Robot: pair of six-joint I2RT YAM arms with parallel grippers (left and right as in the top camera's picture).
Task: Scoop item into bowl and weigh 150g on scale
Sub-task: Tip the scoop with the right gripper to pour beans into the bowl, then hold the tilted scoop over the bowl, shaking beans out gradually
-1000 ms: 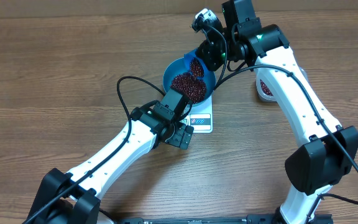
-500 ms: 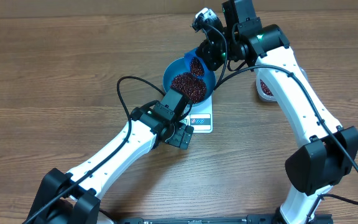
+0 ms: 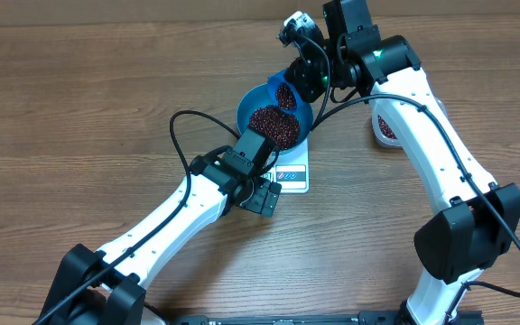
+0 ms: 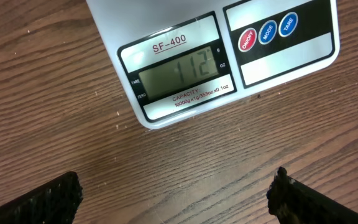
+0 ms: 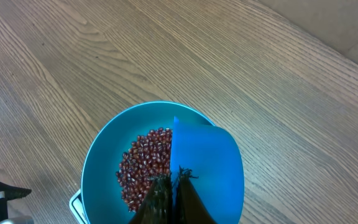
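The blue bowl [image 3: 253, 101] stands on the white scale [image 3: 296, 173] and holds a heap of dark red-brown beans [image 3: 273, 125]. My right gripper [image 3: 307, 79] is shut on a small blue scoop [image 3: 284, 95] tilted over the bowl's far rim, beans still in it. From the right wrist, the scoop [image 5: 204, 158] covers the right half of the bowl [image 5: 101, 155], beside the beans [image 5: 143, 165]; my right gripper [image 5: 173, 182] pinches its handle. My left gripper [image 4: 176, 199] is open and empty over bare wood just in front of the scale [image 4: 135, 25], whose display reads 112.
A clear tub [image 3: 385, 127] with more beans sits right of the bowl, mostly hidden behind the right arm. The left arm's black cable [image 3: 181, 126] loops over the table left of the bowl. A corner of the scale [image 5: 76, 204] shows under the bowl.
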